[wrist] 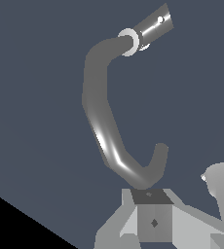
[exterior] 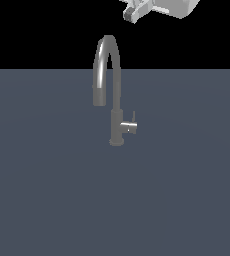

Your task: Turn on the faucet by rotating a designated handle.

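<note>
Faucet [exterior: 108, 90] stands upright on the grey desk [exterior: 47, 200], its handle [exterior: 132, 123] jutting from the column toward 3 o'clock in the exterior view. End effector [exterior: 137, 11] hangs above at 1 o'clock, well apart; whether its jaws are parted cannot be told.

flat slate-blue surface [exterior: 47, 200], black backdrop [exterior: 37, 30]
</note>
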